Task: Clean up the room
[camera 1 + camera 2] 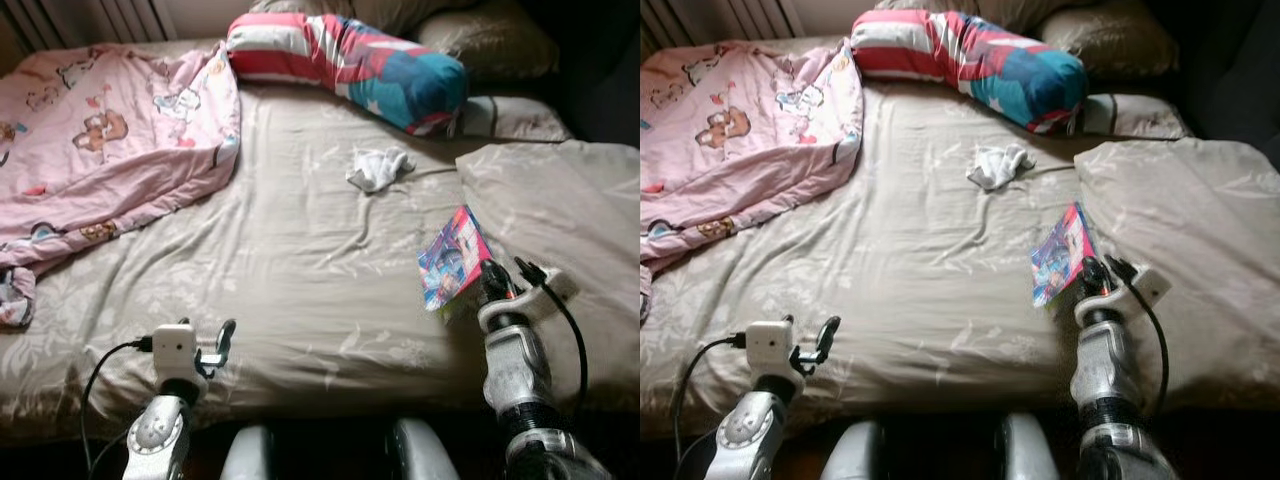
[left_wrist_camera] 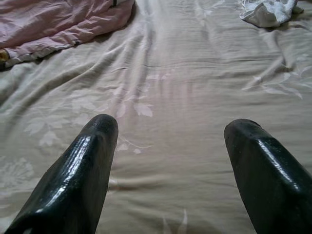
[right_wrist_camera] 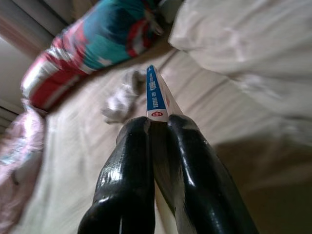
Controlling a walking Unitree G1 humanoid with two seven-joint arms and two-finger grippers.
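Note:
A thin, colourful book [image 1: 452, 258] stands tilted over the beige bed sheet [image 1: 300, 270] at the right, and my right gripper [image 1: 490, 277] is shut on its lower corner; the right wrist view has both black fingers [image 3: 131, 165] clamped on the book's blue spine [image 3: 155, 95]. A crumpled white sock [image 1: 378, 167] lies further back on the sheet, also seen as the pale sock [image 3: 122, 97] beyond the book. My left gripper [image 1: 222, 345] hovers open over the sheet near the bed's front edge, its fingers [image 2: 83, 170] wide apart and holding nothing.
A pink printed blanket [image 1: 100, 140] is bunched at the back left. A striped red, white and teal bolster [image 1: 350, 60] and beige pillows [image 1: 490, 40] lie at the head. A folded beige duvet [image 1: 560, 210] covers the right side.

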